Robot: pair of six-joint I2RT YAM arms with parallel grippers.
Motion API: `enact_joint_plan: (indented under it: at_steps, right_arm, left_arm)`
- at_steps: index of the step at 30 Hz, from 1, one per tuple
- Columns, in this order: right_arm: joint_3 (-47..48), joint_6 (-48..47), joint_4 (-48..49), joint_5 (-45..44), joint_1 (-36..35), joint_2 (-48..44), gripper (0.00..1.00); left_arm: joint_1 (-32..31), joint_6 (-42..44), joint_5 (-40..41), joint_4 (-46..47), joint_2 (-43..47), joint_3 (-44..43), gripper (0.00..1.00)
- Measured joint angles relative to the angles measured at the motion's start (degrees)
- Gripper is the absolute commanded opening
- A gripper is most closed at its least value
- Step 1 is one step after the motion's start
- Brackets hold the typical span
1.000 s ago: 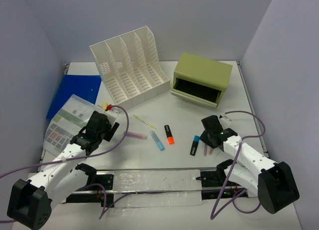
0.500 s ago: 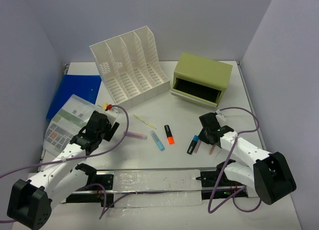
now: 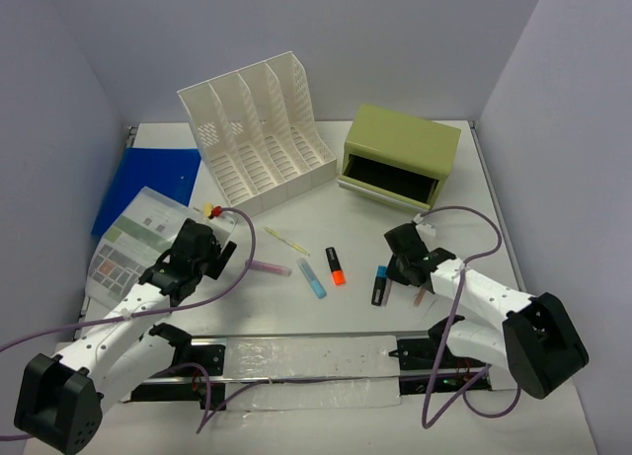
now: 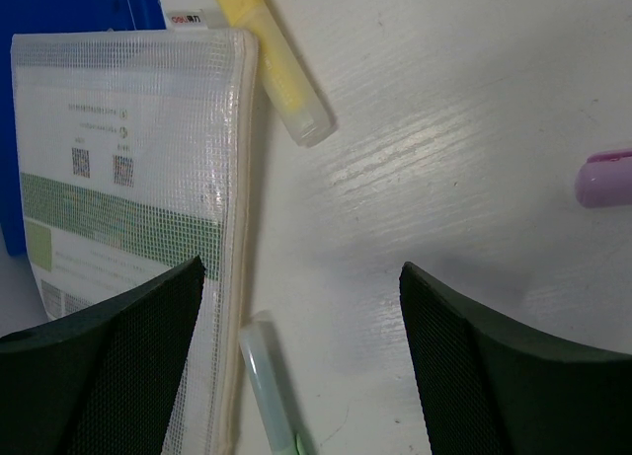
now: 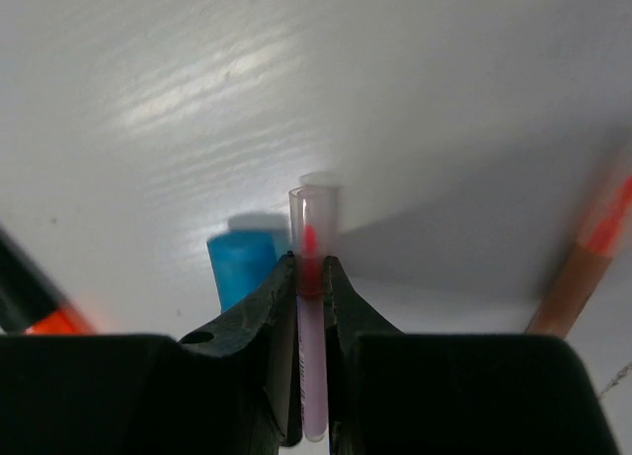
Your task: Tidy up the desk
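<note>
the right gripper (image 5: 310, 269) has its fingers clamped on a thin pale pink pen (image 5: 316, 210), pinching it near its far end, with the barrel running back between the fingers. from above, that gripper sits low over the white counter (image 3: 395, 218), which spreads under everything, just beside a black marker with a blue cap (image 3: 380, 285) and an orange pencil (image 5: 583, 267). i cannot tell whether the pen is off the surface.

judging by the task, the step in hand is carrying this pen to storage. the grip is narrow and near one end, so the pen may swing. a straight, slow lift should keep it from twisting out, and from dragging the blue cap that lies just beside it. the olive-green drawer box (image 3: 400, 159) looks the likely target. its drawer stands open toward the arms, so a low approach and a release well inside the opening would suit.

the drawer's inside is dark, and nothing shows in it. the white file rack (image 3: 262, 129) shows no contents in its slots. a clear mesh pouch (image 4: 128, 179) holds a printed sheet and lies partly on a blue folder (image 3: 148, 184).

the left gripper (image 4: 301, 272) hangs with its fingers apart over the pouch's edge, gripping nothing. a yellow highlighter (image 4: 272, 65) lies just beside the pouch.
</note>
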State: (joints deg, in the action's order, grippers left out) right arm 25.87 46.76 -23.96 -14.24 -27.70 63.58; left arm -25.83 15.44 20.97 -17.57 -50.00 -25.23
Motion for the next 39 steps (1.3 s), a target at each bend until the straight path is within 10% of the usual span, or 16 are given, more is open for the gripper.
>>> enact_joint_plan:
  at_steps: [20, 39]
  right_arm:
    - [10.8, -12.7, -1.4, -13.5, -25.4, -0.3, 0.0]
    - [34.1, -83.6, 35.1, -34.6, -15.0, 21.3, 0.0]
  left_arm:
    - [0.8, 0.0, 0.0, 0.0, -0.7, 0.0, 0.87]
    - [2.7, 0.0, -0.3, -0.6, -2.5, -1.8, 0.87]
